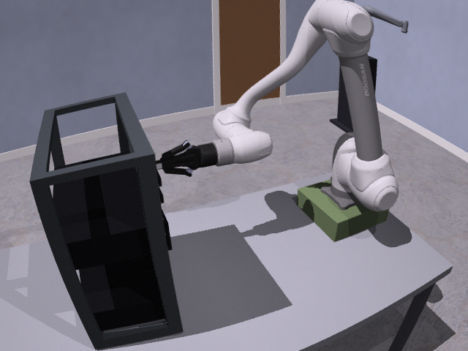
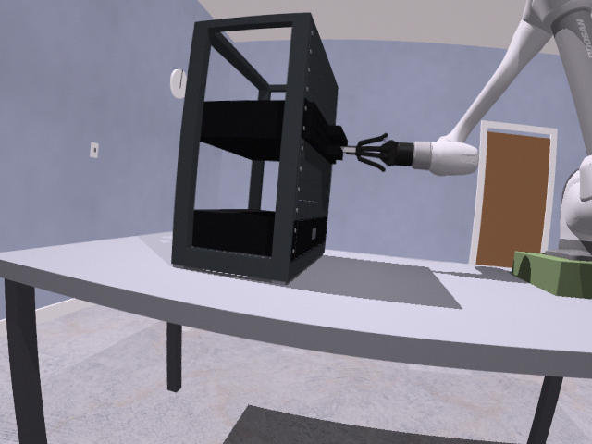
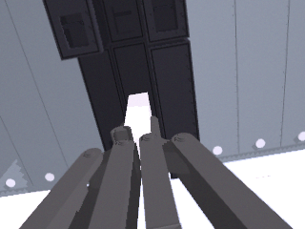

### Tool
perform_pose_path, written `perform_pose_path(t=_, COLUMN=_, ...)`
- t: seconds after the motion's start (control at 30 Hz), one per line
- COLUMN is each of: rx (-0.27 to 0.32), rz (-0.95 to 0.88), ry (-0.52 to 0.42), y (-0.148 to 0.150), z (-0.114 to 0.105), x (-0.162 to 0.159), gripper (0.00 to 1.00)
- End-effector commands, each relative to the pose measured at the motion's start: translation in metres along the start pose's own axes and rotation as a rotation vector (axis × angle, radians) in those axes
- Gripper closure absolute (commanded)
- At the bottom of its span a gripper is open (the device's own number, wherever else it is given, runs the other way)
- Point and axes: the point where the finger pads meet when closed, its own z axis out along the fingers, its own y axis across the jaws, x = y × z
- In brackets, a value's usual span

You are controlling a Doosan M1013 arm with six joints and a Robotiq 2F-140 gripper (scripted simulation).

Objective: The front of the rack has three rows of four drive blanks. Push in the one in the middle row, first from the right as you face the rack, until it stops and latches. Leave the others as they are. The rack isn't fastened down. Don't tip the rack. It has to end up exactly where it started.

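1. One grey table [image 2: 334, 329] carries everything; its curved edge lies nearest in the exterior view.
2. Dark open-frame rack [image 2: 299, 143] stands on the left part of the table, upright, base flat on the surface as far as the exterior view shows.
3. Drive blanks [image 2: 329, 138] protrude from the rack's front face, which is turned right toward the arm; the target blank's exact row and column cannot be told from these views.
4. Gripper [image 2: 350, 150] is held level, fingers closed around a pale bar, its tip at the face of a protruding blank.
5. White arm [image 1: 264, 86] reaches left from its green base block [image 1: 332, 222] at the table's right.
6. Brown door [image 1: 249, 49] stands in the far wall.
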Motion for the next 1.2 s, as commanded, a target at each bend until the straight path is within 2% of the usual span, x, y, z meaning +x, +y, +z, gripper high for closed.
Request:
perform_pose_path(t=0.0, rx=0.000, rz=0.000, ry=0.000, y=0.000, z=-0.008, x=0.000, gripper=1.00)
perform_pose_path(t=0.2, rx=0.000, rz=0.000, ry=0.000, y=0.000, z=-0.041, x=0.000, gripper=1.00)
perform_pose_path(t=0.27, rx=0.000, rz=0.000, ry=0.000, y=0.000, z=-0.041, x=0.000, gripper=1.00)
perform_pose_path(t=0.4, rx=0.000, rz=0.000, ry=0.000, y=0.000, z=-0.064, x=0.000, gripper=1.00)
perform_pose_path(t=0.53, rx=0.000, rz=0.000, ry=0.000, y=0.000, z=-0.076, x=0.000, gripper=1.00)
perform_pose_path(t=1.17, rx=0.000, rz=0.000, ry=0.000, y=0.000, z=-0.079, x=0.000, gripper=1.00)
